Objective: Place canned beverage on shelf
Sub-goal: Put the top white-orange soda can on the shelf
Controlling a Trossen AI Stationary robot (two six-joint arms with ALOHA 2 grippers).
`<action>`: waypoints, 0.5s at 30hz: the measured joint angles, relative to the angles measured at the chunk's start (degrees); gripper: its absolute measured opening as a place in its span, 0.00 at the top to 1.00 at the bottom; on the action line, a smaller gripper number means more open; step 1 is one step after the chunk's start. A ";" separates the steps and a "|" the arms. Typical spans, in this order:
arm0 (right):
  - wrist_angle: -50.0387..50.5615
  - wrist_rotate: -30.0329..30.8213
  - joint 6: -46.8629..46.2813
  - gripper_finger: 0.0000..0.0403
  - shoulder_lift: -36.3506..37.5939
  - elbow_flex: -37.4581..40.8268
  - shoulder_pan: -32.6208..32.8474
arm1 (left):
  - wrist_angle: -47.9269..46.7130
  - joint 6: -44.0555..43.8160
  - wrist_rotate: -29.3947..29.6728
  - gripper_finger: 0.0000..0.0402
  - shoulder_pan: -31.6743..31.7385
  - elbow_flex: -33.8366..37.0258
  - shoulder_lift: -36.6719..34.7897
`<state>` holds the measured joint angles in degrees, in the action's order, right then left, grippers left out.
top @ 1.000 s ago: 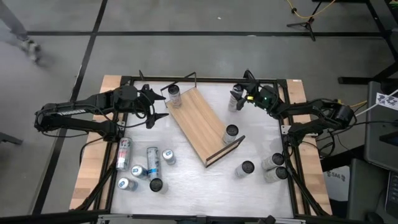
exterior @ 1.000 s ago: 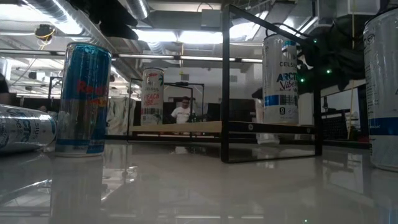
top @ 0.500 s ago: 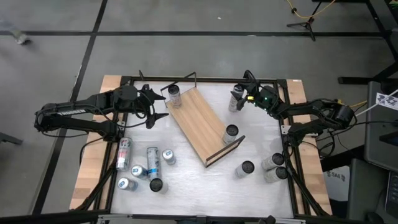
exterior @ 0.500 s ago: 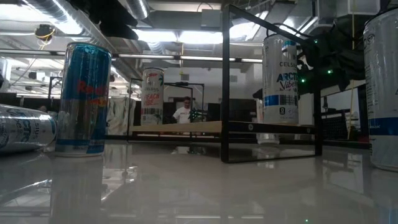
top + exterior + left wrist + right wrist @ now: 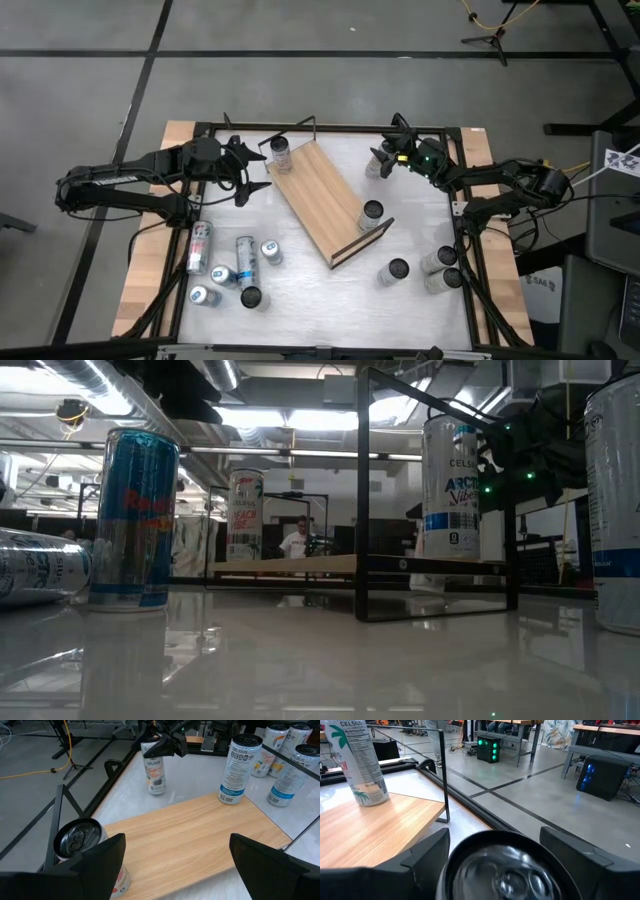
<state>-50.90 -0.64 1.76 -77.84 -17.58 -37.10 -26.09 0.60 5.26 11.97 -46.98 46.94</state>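
The shelf (image 5: 330, 200) is a light wooden board with black wire rails, lying slantwise mid-table. One can (image 5: 280, 150) stands on its far end and a Celsius can (image 5: 372, 212) on its near end. A third can (image 5: 375, 167) stands upright on the table, right of the shelf's far end. My right gripper (image 5: 384, 156) is open, its fingers on either side of that can's top (image 5: 505, 867); this also shows in the left wrist view (image 5: 156, 767). My left gripper (image 5: 256, 172) is open and empty, left of the shelf's far end (image 5: 175, 835). My right gripper comes level from the table's right, with one finger (image 5: 427, 860) on each side of the upright can's top rim. I cannot tell whether the fingers touch the can.
Several cans stand or lie at the near left (image 5: 225, 265), among them a Red Bull can (image 5: 135, 520). Three more stand at the near right (image 5: 420, 268). The black table frame (image 5: 330, 127) runs along the far edge.
My right gripper has not moved, and its fingers still stand around the top of the can beside the shelf. The can has stayed where it was.
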 joint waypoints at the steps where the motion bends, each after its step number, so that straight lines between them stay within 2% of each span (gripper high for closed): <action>1: 0.01 0.00 0.00 0.24 0.00 0.00 0.00 | 0.00 0.00 0.00 0.13 0.00 0.00 0.00; 15: 0.09 -3.04 0.07 0.24 0.00 0.02 0.00 | 0.00 0.02 0.00 0.13 -0.02 0.00 0.00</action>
<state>-50.81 -3.68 1.83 -77.84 -17.56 -37.10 -26.09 0.62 5.26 11.95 -46.98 46.94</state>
